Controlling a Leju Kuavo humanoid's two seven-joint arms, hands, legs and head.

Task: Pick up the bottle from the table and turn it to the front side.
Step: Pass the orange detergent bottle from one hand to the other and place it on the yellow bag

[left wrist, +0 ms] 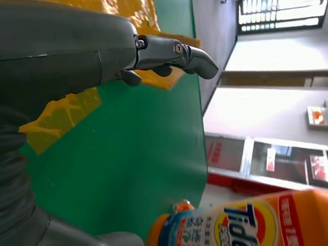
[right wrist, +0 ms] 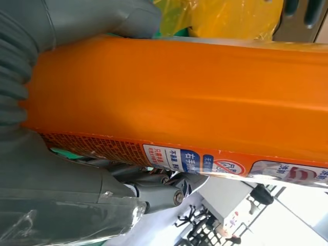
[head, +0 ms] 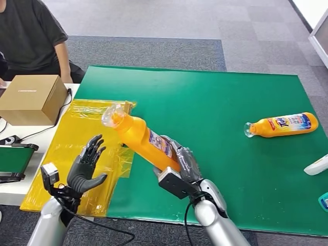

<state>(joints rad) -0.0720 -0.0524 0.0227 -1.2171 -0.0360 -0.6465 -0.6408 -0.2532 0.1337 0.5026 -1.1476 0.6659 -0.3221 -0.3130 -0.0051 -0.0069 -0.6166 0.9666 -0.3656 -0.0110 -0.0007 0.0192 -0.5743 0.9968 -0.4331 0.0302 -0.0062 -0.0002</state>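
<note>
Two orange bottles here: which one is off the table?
The bottle gripped by the right hand, raised at a slant with its cap toward the yellow sheet. The other bottle lies flat on the green mat.

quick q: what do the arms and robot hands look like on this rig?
Silver metallic arms. The left robot hand has dark grey-black fingers; the right robot hand looks grey under a clear plastic wrap. A boxy grey camera module with black cables sits at each wrist. The wrist views show grey ribbed covers and thick grey thumbs.
</note>
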